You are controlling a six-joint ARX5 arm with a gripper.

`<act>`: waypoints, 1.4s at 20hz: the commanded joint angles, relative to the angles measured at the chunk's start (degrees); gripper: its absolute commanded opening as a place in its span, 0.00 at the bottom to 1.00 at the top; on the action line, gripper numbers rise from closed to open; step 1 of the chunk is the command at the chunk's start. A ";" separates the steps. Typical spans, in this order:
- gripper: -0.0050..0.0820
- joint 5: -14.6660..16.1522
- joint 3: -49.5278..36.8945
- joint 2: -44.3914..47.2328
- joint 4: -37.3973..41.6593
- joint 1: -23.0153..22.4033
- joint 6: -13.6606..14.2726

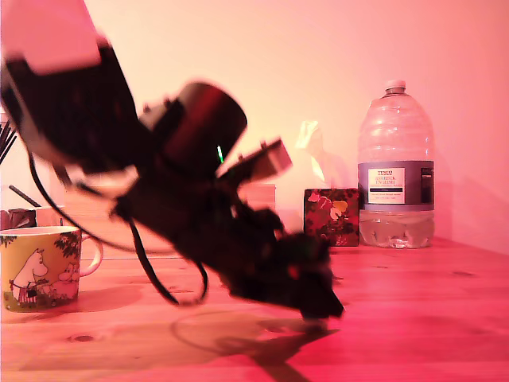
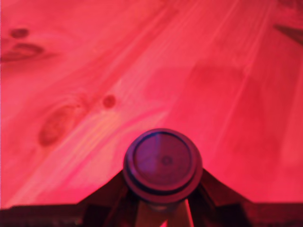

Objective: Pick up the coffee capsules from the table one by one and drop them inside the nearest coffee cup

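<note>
the claw (image 2: 163,201) is clenched around the coffee capsule (image 2: 163,163), low over the table (image 2: 227,85).

We see the black arm (image 1: 151,159) reaching down from the exterior view's upper left toward the lower right, blurred throughout. A dark cable (image 1: 147,267) loops beneath it. The gripper (image 1: 318,306) sits low, its tip at or just above the desk (image 1: 429,318); contact cannot be resolved. In the wrist view the two dark fingers (image 2: 106,194) flank the coffee capsule (image 2: 163,163) on either side and appear closed against it, round face toward the camera.
</note>
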 commanded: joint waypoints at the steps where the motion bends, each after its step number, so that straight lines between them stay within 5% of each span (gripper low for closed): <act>1: 0.12 -1.99 -0.92 -3.17 -2.45 -0.11 -0.42; 11: 0.12 -11.45 -2.05 -18.29 -14.88 0.50 -3.17; 28: 0.12 -17.49 -10.58 -38.07 -21.77 10.05 -5.31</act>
